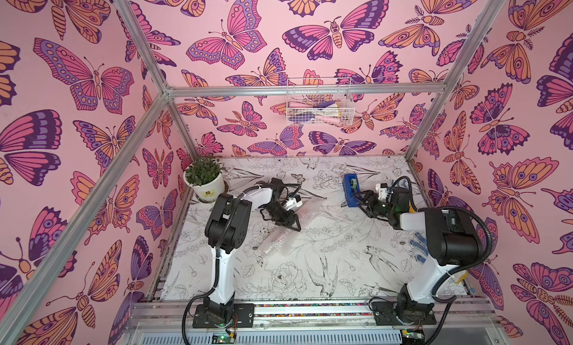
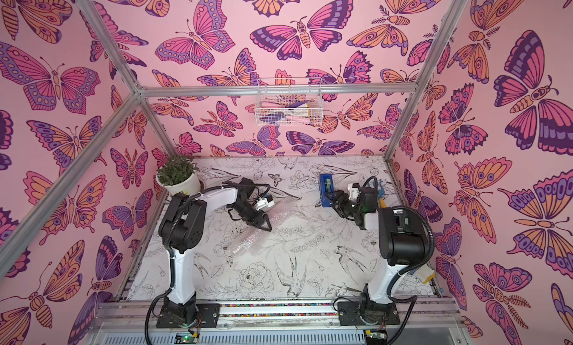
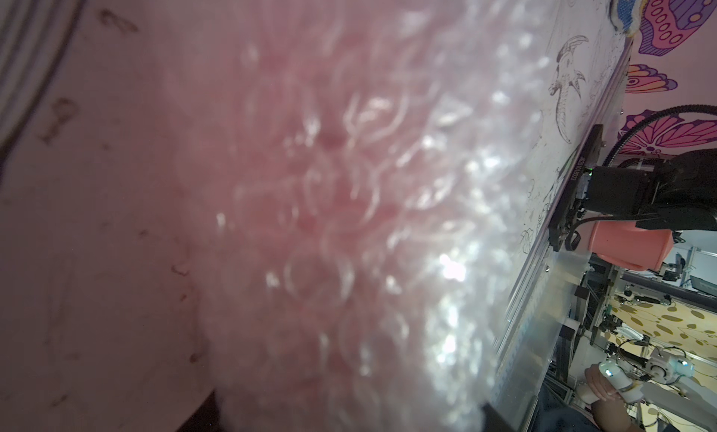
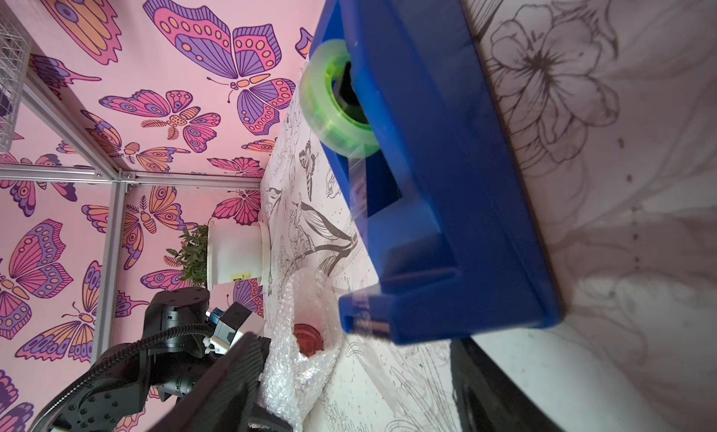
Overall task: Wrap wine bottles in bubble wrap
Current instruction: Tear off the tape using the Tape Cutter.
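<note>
The bubble wrap (image 1: pixel 276 241) (image 2: pixel 245 244) lies rolled into a slanting tube on the table. Down its open end, the right wrist view shows a red round end of the wine bottle (image 4: pixel 308 339). Pink shows through the wrap (image 3: pixel 329 158) in the left wrist view. My left gripper (image 1: pixel 294 227) (image 2: pixel 266 225) is shut on the roll's middle. My right gripper (image 1: pixel 362 201) (image 2: pixel 336 199) (image 4: pixel 357 387) stands open at the cutter end of the blue tape dispenser (image 4: pixel 446 178). A clear strip of tape hangs between its fingers.
The tape dispenser (image 1: pixel 352 188) holds a green roll (image 4: pixel 333 100) at the table's back right. A potted plant (image 1: pixel 206 179) stands in the back left corner. A wire basket (image 1: pixel 319 101) hangs on the back wall. A blue-and-white cloth (image 1: pixel 418 244) lies by the right arm.
</note>
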